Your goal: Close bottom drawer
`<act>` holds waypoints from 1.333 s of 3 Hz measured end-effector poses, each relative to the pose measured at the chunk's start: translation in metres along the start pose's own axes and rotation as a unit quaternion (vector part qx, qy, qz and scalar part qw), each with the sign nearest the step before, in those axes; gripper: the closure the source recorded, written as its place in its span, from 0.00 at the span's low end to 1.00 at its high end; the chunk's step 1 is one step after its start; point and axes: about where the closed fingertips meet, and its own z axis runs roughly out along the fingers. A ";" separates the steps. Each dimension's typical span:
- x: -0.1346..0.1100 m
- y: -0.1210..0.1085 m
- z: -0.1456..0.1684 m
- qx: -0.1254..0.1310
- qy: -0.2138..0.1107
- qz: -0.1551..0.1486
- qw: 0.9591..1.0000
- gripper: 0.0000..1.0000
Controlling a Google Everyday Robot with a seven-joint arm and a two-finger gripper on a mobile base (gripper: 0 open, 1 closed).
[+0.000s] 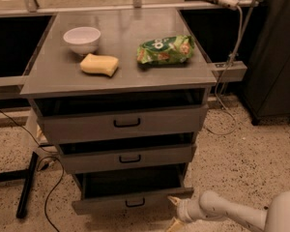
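Note:
The bottom drawer point(106, 205) is the lowest of three grey cabinet drawers and stands partly pulled out, its dark inside showing above its front panel. Its small black bar handle point(135, 203) is at the middle of the panel. My gripper point(174, 211) is low at the drawer's right front corner, on a white arm coming in from the lower right. Its two fingers are spread apart, the upper fingertip point(173, 199) right at the right end of the front panel. Nothing is held.
The middle drawer point(128, 158) and top drawer point(123, 123) stand slightly out. On the cabinet top are a white bowl point(82, 38), a yellow sponge point(99, 64) and a green chip bag point(165, 50). Cables and a black bar lie on the floor at left; a dark cabinet stands at right.

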 end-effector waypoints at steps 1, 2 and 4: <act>-0.015 -0.051 -0.010 0.029 -0.043 -0.031 0.998 0.42; -0.018 -0.097 -0.015 0.040 -0.061 -0.044 0.996 0.65; -0.012 -0.145 0.041 0.024 -0.040 -0.040 0.998 1.00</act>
